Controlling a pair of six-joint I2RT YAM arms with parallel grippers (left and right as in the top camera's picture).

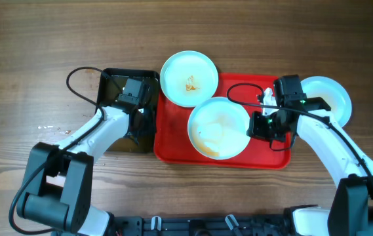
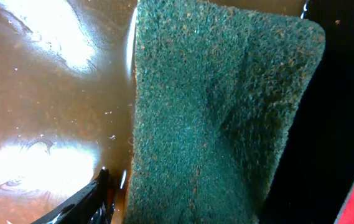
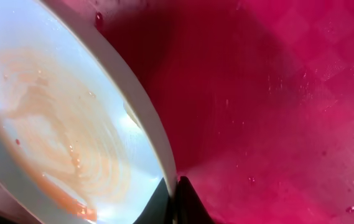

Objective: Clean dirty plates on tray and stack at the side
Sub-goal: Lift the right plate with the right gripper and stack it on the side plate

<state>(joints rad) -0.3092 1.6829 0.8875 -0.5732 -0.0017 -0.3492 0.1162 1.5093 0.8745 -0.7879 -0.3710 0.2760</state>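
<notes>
Plates of pale blue-white, round and shallow, are in three spots. The middle plate (image 1: 219, 128) is held up over the red tray (image 1: 173, 147), its glossy centre filmed with thin orange-brown swirls that the right wrist view shows close up. The right gripper (image 1: 253, 128) has closed its dark fingers (image 3: 190, 205) on that plate's right rim, one on each side of the edge, though only their tips enter the frame. A second plate (image 1: 188, 78), with a small orange smear, overhangs the tray's far-left corner. The third plate (image 1: 337, 95) rests on the wooden table (image 1: 29, 39) just right of the tray, its left part hidden under the right arm, so we cannot judge whether it is soiled. The tray's plastic is pebbled and beaded with droplets. The left gripper (image 1: 139, 115) reaches into the black tub (image 1: 111, 82) beside the tray. From the left wrist we see a coarse green sponge (image 2: 220, 118) filling most of the view over shiny brownish water (image 2: 46, 106). Only one black fingertip (image 2: 86, 205) shows, so we cannot tell whether that part-open gripper holds the sponge.
</notes>
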